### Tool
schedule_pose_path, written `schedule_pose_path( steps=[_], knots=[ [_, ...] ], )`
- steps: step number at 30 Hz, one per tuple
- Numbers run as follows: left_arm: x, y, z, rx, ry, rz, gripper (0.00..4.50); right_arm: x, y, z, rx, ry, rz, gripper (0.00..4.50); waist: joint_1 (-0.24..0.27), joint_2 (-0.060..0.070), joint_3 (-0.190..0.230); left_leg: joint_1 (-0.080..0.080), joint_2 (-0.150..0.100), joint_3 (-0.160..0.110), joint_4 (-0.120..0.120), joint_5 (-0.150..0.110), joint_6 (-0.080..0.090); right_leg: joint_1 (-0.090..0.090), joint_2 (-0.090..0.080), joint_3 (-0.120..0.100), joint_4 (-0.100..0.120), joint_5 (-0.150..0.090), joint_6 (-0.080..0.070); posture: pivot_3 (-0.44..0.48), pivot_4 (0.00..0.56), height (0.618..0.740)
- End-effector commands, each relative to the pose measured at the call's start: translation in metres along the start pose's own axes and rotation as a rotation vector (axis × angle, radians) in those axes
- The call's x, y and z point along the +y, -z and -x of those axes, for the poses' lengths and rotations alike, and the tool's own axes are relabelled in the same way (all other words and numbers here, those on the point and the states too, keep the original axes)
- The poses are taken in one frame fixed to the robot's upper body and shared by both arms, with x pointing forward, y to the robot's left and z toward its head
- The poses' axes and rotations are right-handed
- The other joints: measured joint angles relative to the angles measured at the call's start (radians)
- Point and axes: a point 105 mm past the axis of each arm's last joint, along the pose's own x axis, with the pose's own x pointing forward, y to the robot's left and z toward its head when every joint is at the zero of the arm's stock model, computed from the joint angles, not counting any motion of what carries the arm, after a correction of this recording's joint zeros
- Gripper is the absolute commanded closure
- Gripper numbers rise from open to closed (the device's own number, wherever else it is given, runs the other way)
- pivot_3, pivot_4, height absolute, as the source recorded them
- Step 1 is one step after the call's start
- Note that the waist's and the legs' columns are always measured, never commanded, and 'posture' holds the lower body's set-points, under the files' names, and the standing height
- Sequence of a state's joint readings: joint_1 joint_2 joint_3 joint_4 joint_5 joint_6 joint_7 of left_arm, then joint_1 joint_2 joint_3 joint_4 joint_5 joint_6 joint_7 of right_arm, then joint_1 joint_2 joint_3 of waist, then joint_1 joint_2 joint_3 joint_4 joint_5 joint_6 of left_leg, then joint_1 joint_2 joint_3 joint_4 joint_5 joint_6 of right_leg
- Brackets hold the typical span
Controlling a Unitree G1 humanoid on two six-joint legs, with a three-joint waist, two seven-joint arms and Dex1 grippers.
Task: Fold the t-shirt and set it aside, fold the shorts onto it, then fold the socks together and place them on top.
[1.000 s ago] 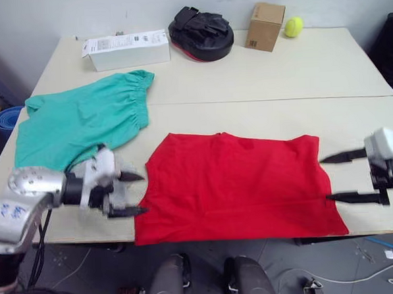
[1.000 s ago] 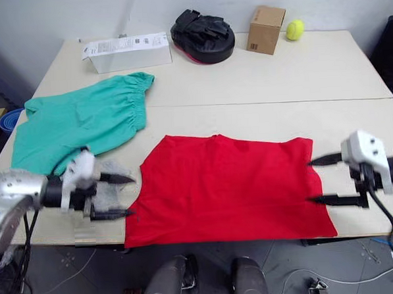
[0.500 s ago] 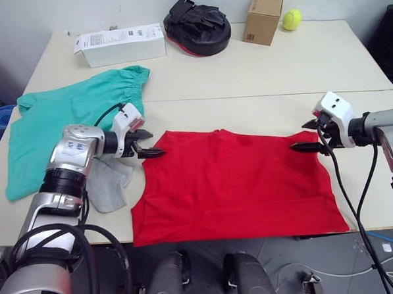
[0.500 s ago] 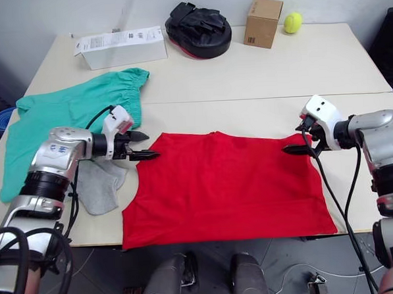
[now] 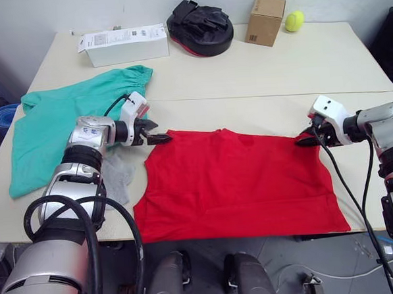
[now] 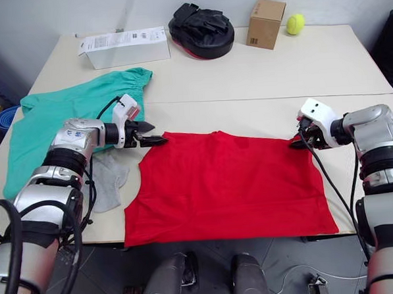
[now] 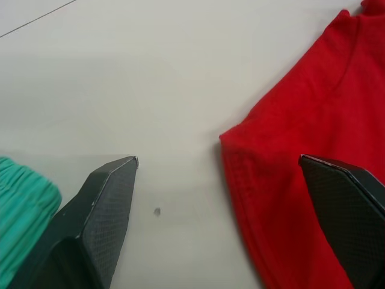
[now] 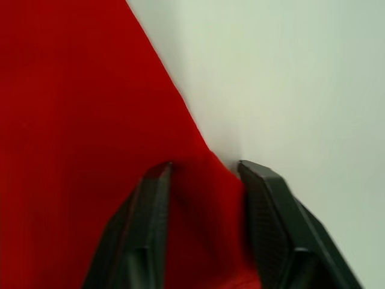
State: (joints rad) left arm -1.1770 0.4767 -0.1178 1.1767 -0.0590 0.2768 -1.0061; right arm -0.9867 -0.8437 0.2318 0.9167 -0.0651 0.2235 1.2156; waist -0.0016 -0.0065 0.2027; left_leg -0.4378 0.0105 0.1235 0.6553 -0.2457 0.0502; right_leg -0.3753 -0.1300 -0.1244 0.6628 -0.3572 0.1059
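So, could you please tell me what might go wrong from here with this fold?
1. The left gripper is open with only one side over the t-shirt corner, so it may close on little cloth.
2. The right gripper straddles just the corner tip, which could slip out when lifted.
3. A sock lies beside the shirt's left edge and could get snagged.

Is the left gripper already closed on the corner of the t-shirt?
No, the left gripper is open, its fingers standing on either side of the t-shirt corner.
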Motion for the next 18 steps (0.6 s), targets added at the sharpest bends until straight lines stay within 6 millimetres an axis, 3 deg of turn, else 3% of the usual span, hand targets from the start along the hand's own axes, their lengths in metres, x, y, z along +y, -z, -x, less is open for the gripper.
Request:
schedule_pose_path(
  steps=[1, 8, 18],
  knots=[
    [-0.005, 0.003, -0.006, 0.04, 0.028, -0.013, 0.0, -0.004, -0.006, 0.003, -0.02, 0.015, 0.02, 2.75, 0.0, 0.0, 0.0, 0.0, 0.0, 0.0, 0.0, 0.0, 0.0, 0.0, 0.0, 0.0, 0.0, 0.0, 0.0, 0.0, 0.15, 0.74],
    [-0.009, 0.011, -0.018, 0.067, 0.014, 0.03, 0.0, -0.001, -0.006, -0.001, -0.03, 0.012, 0.029, 2.75, 0.001, 0.0, 0.0, 0.0, 0.0, -0.001, 0.002, 0.0, 0.0, 0.001, 0.0, -0.001, 0.0, 0.0, 0.0, 0.0, 0.15, 0.74],
    [-0.016, 0.012, -0.023, 0.069, 0.049, 0.098, 3.2, 0.0, -0.007, 0.0, -0.04, 0.013, 0.044, 2.79, -0.001, 0.0, 0.0, 0.0, 0.0, -0.002, 0.004, 0.0, 0.0, 0.001, 0.0, -0.001, 0.001, 0.0, 0.0, 0.0, 0.15, 0.74]
  ],
)
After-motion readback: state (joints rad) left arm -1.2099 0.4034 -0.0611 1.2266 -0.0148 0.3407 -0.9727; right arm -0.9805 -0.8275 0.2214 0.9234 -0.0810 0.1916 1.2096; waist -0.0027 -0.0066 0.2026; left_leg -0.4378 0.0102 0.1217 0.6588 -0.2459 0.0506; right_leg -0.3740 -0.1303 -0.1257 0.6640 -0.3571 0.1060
